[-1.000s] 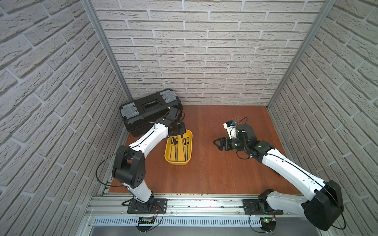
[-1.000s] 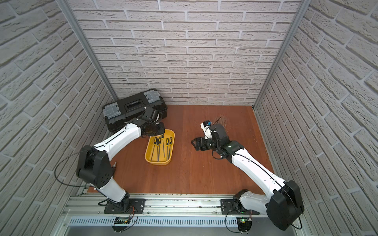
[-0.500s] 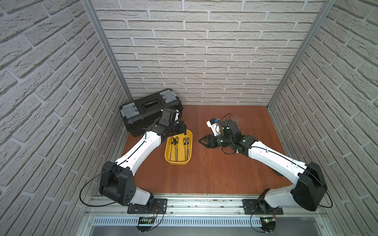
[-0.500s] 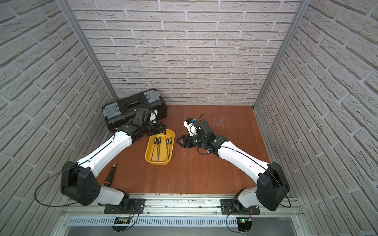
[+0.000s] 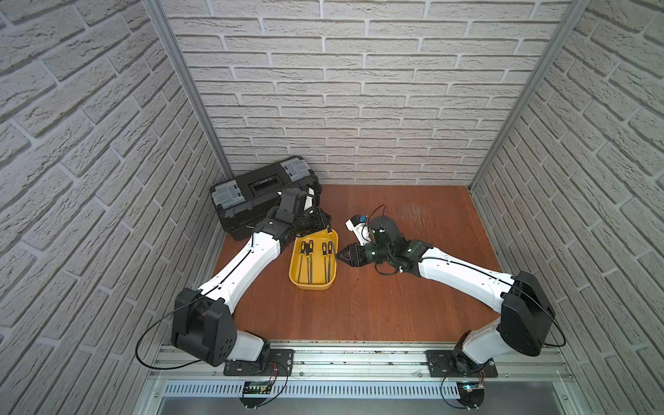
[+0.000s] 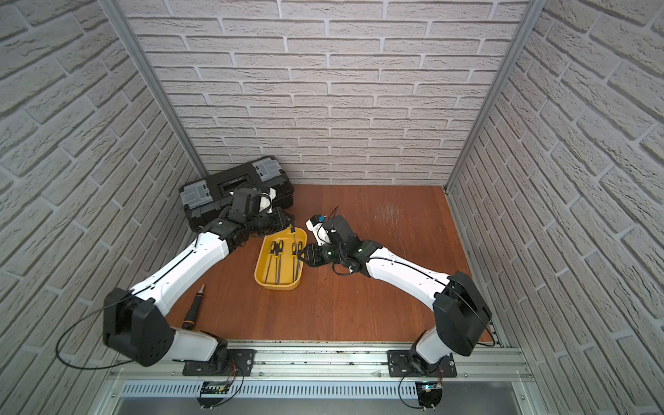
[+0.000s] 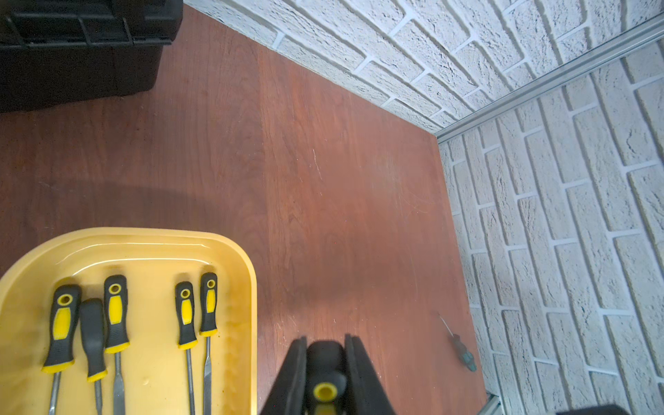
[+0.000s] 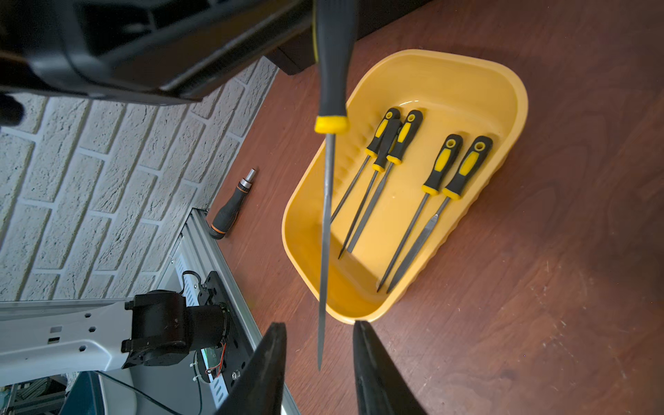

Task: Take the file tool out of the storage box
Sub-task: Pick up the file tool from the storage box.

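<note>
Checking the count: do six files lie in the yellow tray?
No, five files lie in the yellow tray; the left hand holds a sixth file.

The right gripper [image 8: 318, 325] has swung to the tray [image 5: 312, 287], jaws narrowing round the file [image 8: 325, 215] tip. The left arm [image 6: 187, 266] rose, uncovering a screwdriver [image 6: 194, 309].

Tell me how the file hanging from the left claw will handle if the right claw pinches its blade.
The file looks stiff: its blade hangs straight from the left claw. The blade is narrow and tapers, so the right claw, jaws open either side of the tip, gets little to pinch; it might slip or swivel. The thicker handle probably grips better.
</note>
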`<act>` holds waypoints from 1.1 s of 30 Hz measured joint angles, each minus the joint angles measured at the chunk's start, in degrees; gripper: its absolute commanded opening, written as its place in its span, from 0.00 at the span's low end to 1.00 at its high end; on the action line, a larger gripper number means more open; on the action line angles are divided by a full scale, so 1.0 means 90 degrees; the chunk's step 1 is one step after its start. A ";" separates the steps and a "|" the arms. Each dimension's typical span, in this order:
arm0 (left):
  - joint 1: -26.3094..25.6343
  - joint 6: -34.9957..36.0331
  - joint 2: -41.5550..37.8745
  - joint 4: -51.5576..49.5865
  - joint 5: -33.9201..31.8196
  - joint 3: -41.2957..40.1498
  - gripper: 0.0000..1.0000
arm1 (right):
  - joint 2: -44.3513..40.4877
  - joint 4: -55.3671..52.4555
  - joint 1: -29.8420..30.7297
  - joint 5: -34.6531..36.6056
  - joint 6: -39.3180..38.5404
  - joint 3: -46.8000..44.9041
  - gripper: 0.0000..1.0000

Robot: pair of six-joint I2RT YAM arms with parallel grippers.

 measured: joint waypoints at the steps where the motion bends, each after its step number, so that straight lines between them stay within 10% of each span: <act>1: 0.0002 -0.0002 0.0000 0.0002 0.0019 -0.0002 0.17 | 0.0015 0.0012 0.0019 0.0000 0.0007 0.0032 0.32; 33: 0.0036 -0.0163 0.0000 0.0066 0.0209 -0.0007 0.17 | 0.0359 -0.0083 0.0168 0.0245 -0.0073 0.0168 0.13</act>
